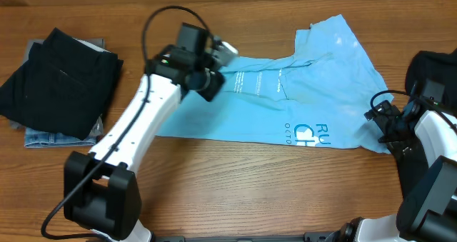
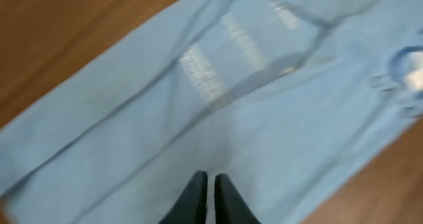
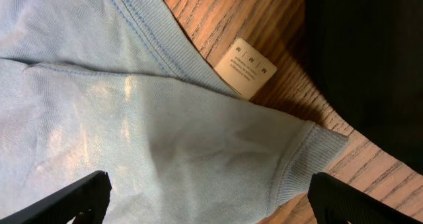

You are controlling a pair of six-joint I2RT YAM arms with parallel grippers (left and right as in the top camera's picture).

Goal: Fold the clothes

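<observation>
T-shirt (image 1: 314, 92) of light blue cloth, pale lettering, lies lengthwise left-to-right on wooden table (image 1: 214, 178), left gripper (image 2: 209, 178) closed above it, right gripper (image 3: 211, 184) spread wide, empty.

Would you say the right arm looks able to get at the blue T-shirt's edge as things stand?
Probably yes: the right pincer hangs open directly over the T-shirt's ribbed edge, near the white label, and nothing lies between them.
</observation>
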